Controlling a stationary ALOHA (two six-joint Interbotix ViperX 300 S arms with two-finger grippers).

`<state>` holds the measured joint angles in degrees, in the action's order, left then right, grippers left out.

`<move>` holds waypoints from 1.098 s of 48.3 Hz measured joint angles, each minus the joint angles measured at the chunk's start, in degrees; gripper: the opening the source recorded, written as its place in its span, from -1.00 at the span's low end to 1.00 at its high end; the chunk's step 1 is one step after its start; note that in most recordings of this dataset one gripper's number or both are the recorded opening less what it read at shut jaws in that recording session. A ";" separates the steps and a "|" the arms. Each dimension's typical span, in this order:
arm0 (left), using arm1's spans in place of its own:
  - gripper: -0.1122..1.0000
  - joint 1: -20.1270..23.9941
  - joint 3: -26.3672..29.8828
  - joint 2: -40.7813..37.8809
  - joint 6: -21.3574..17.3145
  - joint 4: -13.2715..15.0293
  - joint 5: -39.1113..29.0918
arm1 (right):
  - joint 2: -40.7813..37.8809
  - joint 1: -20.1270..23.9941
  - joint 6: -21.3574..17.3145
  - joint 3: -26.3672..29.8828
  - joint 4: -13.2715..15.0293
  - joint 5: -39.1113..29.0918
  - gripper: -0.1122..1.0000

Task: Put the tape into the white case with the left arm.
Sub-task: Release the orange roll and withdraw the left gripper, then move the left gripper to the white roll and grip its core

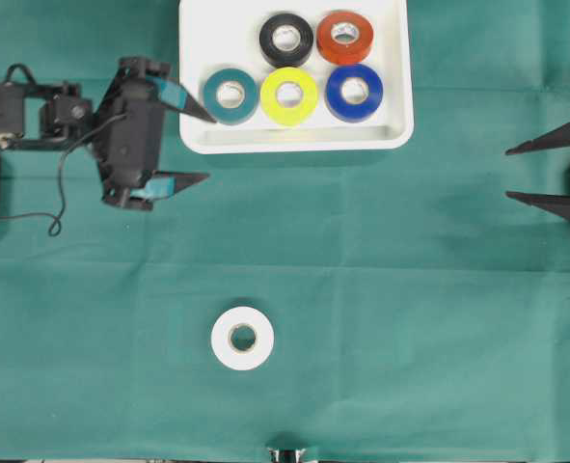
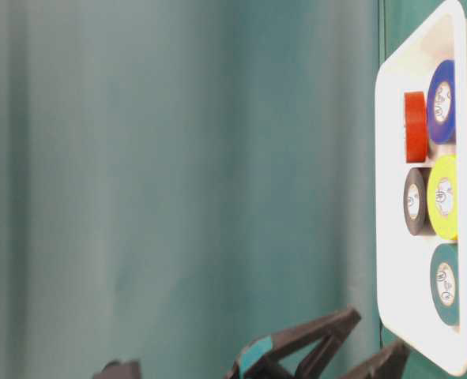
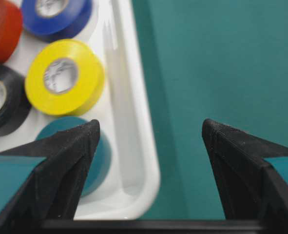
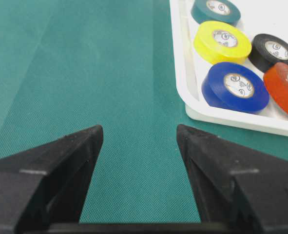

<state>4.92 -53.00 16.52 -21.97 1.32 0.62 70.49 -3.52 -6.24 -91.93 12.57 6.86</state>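
A white roll of tape [image 1: 242, 338] lies flat on the green cloth near the front, apart from both arms. The white case [image 1: 294, 141] stands at the back centre and holds teal [image 1: 230, 94], yellow [image 1: 288, 95], blue [image 1: 354, 92], black [image 1: 285, 39] and red [image 1: 344, 37] rolls. My left gripper [image 1: 209, 148] is open and empty at the case's front left corner, one teal-banded finger reaching over the rim by the teal roll [image 3: 99, 156]. In the left wrist view the left gripper [image 3: 149, 126] straddles the case rim [image 3: 134, 122]. At the right edge my right gripper [image 1: 508, 174] is open and empty.
Green cloth [image 1: 410, 318] covers the whole table. The left arm's cable [image 1: 58, 193] loops over it at the left. In the right wrist view the right gripper [image 4: 140, 129] hangs over bare cloth, with the case [image 4: 221, 114] ahead to its right.
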 measured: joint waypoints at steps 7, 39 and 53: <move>0.75 -2.37 -2.02 2.72 0.09 0.00 0.00 | 0.00 -0.09 0.00 0.00 0.00 -0.09 0.98; 0.74 -5.36 -3.69 4.04 4.66 0.09 0.00 | 0.09 -0.09 0.00 0.00 0.00 -0.09 0.98; 0.74 -13.01 -3.69 3.16 12.04 0.18 0.00 | 0.00 -0.09 0.00 0.00 -0.09 -0.09 0.98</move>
<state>-8.09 -56.69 19.69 -9.93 1.49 0.62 70.49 -3.60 -6.24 -91.93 12.48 6.77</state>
